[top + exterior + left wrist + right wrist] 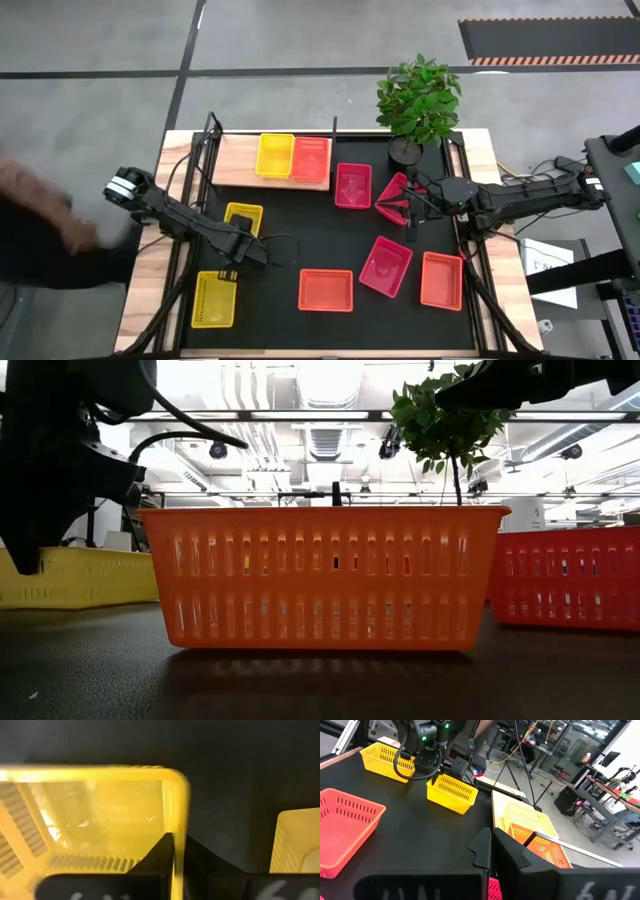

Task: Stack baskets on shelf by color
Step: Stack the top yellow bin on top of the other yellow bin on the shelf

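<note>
My left gripper is over the near rim of the farther yellow basket at the mat's left and is shut on it. A second yellow basket lies just nearer. My right gripper is shut on a tilted pinkish-red basket at the far right. The light-wood shelf at the far edge carries one yellow basket and one orange basket side by side. Two more pinkish-red baskets and two orange baskets rest on their bases on the mat. My left gripper holds the yellow basket by its near wall near a corner, one finger inside and the other outside, coming from above. The basket's base seems to lie on the mat. My right gripper holds the pinkish-red basket by an edge, which shows only just below the fingers. In the high view the basket is tilted, its rim turned toward the table's left.
A potted plant stands at the mat's far right, close behind my right gripper. A person is just off the table's left edge. In the low view an orange basket fills the middle, with bare mat between the arms.
</note>
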`<state>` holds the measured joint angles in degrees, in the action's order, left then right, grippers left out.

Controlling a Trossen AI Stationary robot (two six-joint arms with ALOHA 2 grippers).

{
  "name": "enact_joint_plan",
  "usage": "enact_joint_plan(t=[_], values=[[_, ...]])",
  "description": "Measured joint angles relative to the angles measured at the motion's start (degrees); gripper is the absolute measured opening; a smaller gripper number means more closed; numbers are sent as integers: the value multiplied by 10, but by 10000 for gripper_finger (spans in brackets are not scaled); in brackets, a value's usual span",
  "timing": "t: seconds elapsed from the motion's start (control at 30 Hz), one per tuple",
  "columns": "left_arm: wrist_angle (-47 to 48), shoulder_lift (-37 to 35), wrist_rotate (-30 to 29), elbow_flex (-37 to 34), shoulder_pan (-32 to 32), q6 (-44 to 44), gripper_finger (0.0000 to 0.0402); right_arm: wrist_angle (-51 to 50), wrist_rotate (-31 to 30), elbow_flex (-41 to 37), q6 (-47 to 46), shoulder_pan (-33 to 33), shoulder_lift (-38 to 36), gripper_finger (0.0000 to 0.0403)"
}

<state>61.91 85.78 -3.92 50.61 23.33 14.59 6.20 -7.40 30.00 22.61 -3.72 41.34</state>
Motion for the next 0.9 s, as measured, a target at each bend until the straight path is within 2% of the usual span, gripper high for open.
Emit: enact_joint_plan(t=[0.27, 0.5, 0.77, 0.9], values=[[1, 0, 0, 17, 0, 7, 2, 0, 0, 0, 0, 0, 0, 9], [11, 0, -6, 102, 0, 16, 1, 0, -1, 0, 0, 0, 0, 9], [51, 0, -82, 247, 0, 18, 0, 0, -1, 0, -1, 0, 0, 9], [49, 0, -153, 314, 0, -23, 0, 0, -1, 0, -1, 0, 0, 9]])
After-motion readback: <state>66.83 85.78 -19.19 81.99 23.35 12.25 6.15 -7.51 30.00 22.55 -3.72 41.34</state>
